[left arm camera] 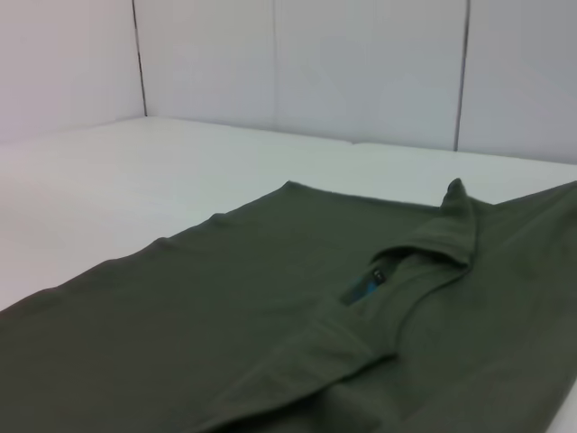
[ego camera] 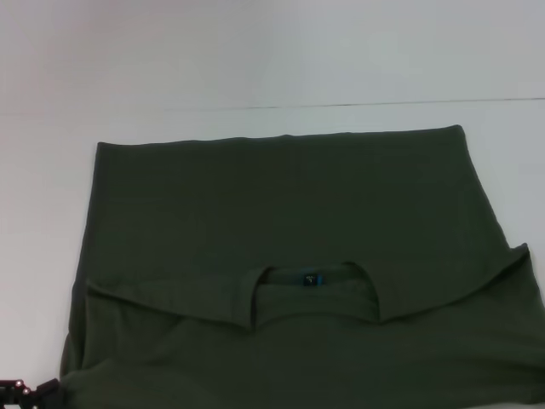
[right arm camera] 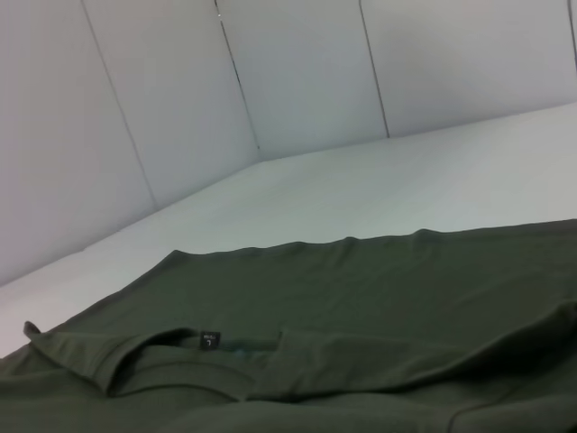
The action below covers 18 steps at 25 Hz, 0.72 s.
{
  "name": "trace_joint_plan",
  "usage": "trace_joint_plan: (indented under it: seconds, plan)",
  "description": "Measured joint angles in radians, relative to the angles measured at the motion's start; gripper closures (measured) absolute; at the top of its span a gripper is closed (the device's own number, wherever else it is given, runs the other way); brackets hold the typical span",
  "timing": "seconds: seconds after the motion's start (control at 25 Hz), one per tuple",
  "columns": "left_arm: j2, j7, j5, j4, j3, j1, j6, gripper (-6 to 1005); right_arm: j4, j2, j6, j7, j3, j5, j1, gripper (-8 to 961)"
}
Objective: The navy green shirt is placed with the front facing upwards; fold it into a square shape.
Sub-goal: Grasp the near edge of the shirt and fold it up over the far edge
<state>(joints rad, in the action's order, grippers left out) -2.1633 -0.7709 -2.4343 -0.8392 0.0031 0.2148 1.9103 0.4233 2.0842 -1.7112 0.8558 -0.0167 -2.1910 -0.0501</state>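
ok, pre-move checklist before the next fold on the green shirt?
1. Shirt on the table, far fold flat: ok.
2. Collar end folded over the body, neck label showing: ok.
3. Fold edge even: not ok, it sags at the neckline and the right corner sticks up.
4. Square shape reached: not ok, still a wide rectangle.
5. Left claw at the near left corner, grip state: cannot tell.
6. Right claw position: cannot tell, out of view.

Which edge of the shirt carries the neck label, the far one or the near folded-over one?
The near folded-over edge: the neck label sits in the collar opening there, while the shirt's far edge is a plain straight fold.
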Motion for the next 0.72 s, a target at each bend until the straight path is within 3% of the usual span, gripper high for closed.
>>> trace_joint_plan:
  seconds: [0.44,0.72]
  plan:
    - [-0.001,0.065,-0.004,-0.023,-0.057,-0.034,0.103,972,0.056,0.0,-0.113,0.025,0.013,-0.002,0.04,893]
    - [0.002,0.023,0.031,-0.008,-0.104,0.009,0.108,973,0.069,0.0,-0.083,0.156,0.031,0.003,-0.026,892]
